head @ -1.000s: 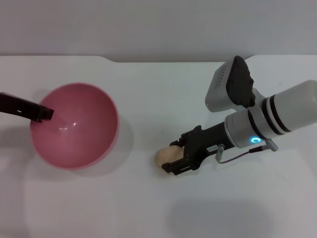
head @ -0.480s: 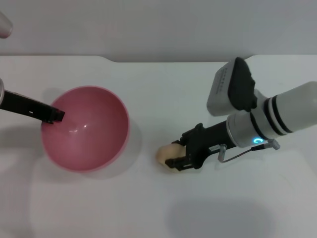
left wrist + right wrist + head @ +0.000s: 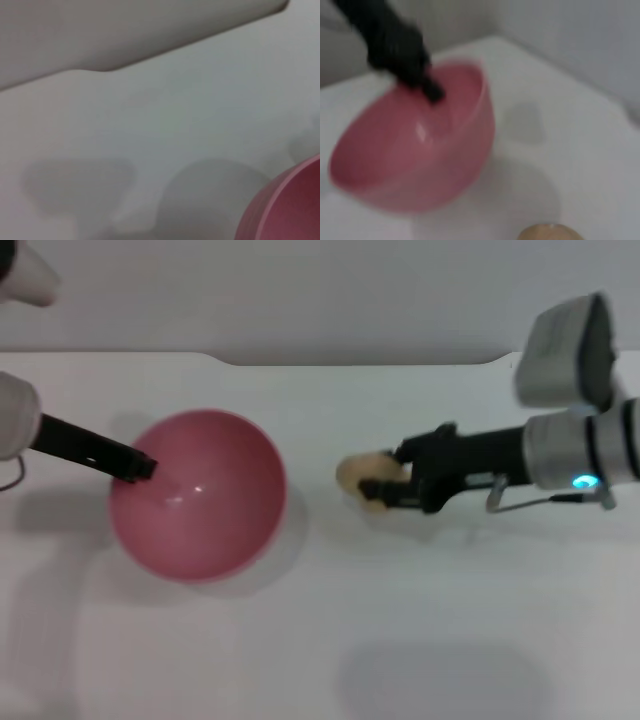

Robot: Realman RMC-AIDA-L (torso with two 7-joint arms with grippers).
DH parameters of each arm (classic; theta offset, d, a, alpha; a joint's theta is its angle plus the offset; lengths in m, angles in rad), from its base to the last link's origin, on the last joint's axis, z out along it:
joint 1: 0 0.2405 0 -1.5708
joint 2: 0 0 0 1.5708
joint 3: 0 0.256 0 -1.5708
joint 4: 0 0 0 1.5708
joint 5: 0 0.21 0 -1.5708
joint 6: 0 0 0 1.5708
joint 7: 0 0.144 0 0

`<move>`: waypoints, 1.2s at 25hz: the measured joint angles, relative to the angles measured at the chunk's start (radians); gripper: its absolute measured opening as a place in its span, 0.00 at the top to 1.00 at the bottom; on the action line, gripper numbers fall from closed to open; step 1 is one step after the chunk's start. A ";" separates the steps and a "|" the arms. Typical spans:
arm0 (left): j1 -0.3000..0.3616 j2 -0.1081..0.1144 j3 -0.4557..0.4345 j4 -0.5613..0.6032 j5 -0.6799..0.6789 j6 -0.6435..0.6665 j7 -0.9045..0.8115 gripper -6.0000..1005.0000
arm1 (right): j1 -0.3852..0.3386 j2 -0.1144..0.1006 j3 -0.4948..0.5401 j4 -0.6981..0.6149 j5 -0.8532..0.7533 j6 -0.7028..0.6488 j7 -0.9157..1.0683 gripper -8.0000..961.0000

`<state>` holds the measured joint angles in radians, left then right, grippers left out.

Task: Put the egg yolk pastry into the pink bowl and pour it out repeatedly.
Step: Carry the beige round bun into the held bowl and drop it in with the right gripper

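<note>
The right gripper [image 3: 385, 483] is clamped on the egg yolk pastry [image 3: 362, 476], which sits between its black fingers near the middle of the white worktop [image 3: 420, 620], closer to the far edge than the near one. The pink bowl [image 3: 200, 495] sits toward the worktop's left edge, mouth up, well apart from the pastry. The left gripper [image 3: 135, 465] reaches in from the left edge and pinches the bowl's rim on its left side, one finger inside. Soft shadows lie on the worktop beneath the arms.
</note>
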<state>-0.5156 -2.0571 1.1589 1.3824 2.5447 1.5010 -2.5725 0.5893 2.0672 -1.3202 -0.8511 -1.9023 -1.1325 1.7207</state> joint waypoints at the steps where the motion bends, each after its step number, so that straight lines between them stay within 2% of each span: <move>1: -0.011 0.000 0.016 -0.015 0.000 -0.002 -0.008 1.00 | -0.019 -0.001 0.020 -0.052 0.000 -0.018 0.000 0.54; 5: -0.088 -0.002 0.104 -0.110 0.000 -0.017 -0.035 1.00 | -0.062 0.000 0.046 -0.273 -0.003 -0.117 -0.002 0.57; 7: -0.134 -0.004 0.159 -0.169 0.000 -0.038 -0.064 1.00 | -0.054 0.001 0.036 -0.339 -0.010 -0.180 -0.004 0.59; 10: -0.200 -0.010 0.262 -0.241 -0.002 -0.085 -0.104 1.00 | -0.033 0.002 0.008 -0.354 -0.022 -0.227 -0.004 0.64; 14: -0.249 -0.016 0.356 -0.270 -0.015 -0.132 -0.142 1.00 | 0.004 0.002 -0.097 -0.354 -0.105 -0.251 0.022 0.68; 18: -0.268 -0.017 0.385 -0.272 -0.057 -0.173 -0.165 1.00 | 0.039 0.005 -0.204 -0.342 -0.232 -0.243 0.144 0.71; 21: -0.271 -0.017 0.389 -0.272 -0.073 -0.181 -0.166 1.00 | 0.067 0.006 -0.241 -0.333 -0.277 -0.245 0.238 0.73; 24: -0.274 -0.016 0.389 -0.273 -0.073 -0.182 -0.166 1.00 | 0.073 0.007 -0.243 -0.344 -0.305 -0.245 0.289 0.68; 30: -0.274 -0.014 0.390 -0.274 -0.070 -0.182 -0.167 1.00 | 0.027 0.012 -0.178 -0.438 -0.304 -0.238 0.298 0.57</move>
<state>-0.7897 -2.0713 1.5493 1.1081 2.4743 1.3193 -2.7392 0.6165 2.0792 -1.4979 -1.2893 -2.2068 -1.3704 2.0185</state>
